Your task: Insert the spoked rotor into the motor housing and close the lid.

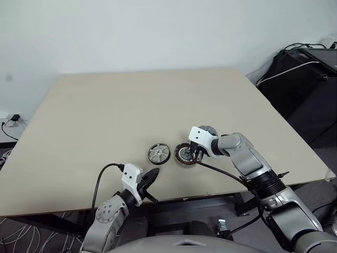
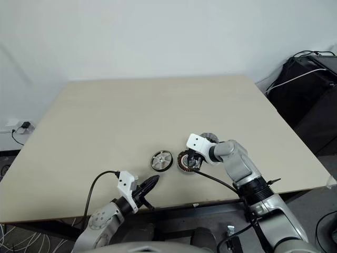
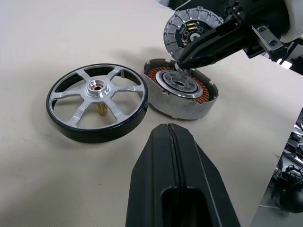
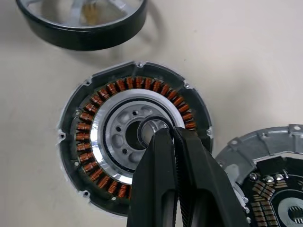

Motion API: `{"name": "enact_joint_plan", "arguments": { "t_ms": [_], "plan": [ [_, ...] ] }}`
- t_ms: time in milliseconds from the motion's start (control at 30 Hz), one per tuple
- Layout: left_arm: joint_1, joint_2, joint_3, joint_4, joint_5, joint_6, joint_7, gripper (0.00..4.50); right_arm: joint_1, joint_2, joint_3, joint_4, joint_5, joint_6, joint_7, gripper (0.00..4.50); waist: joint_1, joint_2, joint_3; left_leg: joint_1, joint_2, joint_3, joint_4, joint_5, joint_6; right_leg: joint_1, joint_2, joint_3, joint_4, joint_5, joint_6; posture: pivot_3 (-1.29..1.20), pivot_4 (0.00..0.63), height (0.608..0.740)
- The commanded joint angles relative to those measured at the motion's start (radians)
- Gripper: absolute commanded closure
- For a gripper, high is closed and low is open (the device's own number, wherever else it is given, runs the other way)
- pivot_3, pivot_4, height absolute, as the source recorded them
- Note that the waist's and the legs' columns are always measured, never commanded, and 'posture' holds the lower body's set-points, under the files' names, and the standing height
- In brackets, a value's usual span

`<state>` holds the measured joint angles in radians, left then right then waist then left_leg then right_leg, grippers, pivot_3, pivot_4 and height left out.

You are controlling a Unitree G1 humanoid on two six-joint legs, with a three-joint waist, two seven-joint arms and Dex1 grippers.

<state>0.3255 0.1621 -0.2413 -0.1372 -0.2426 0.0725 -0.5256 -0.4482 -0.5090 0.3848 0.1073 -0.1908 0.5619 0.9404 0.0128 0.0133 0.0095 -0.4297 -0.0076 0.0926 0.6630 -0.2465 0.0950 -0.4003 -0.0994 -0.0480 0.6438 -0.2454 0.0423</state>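
Nearest, left end effector (image 1: pixel 149 178) hangs closed and empty. Right end effector (image 4: pixel 176 137), closed on a small thin metal ring, tips over the motor housing (image 4: pixel 135 137) centre. Risk: pressing could nudge the housing against the spoked rotor (image 1: pixel 158 153) or lid (image 3: pixel 193 33).

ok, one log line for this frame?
rotor: on table, not inserted | housing: open | lid: beside housing | right gripper: shut, over housing centre | left gripper: shut, idle
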Motion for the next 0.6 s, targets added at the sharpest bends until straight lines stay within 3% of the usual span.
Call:
{"name": "enact_joint_plan", "arguments": {
  "t_ms": [33,600],
  "plan": [
    [-0.005,0.003,-0.004,-0.034,0.001,-0.012,-0.002,4.50,-0.026,-0.008,0.002,-0.010,0.008,0.008,0.008,4.47,0.001,0.000,0.000,0.000,0.000,0.000,0.000,0.000,0.000,0.000,0.000,0.000,0.000,0.000,0.000,0.00,0.000,0.740],
    [0.010,-0.001,-0.008,-0.062,-0.002,0.001,0.012,4.50,-0.042,-0.011,0.039,0.038,0.005,-0.019,0.024,4.47,0.000,0.000,0.000,0.000,0.000,0.000,0.000,0.000,0.000,0.000,0.000,0.000,0.000,0.000,0.000,0.00,0.000,0.740]
  ]
}}
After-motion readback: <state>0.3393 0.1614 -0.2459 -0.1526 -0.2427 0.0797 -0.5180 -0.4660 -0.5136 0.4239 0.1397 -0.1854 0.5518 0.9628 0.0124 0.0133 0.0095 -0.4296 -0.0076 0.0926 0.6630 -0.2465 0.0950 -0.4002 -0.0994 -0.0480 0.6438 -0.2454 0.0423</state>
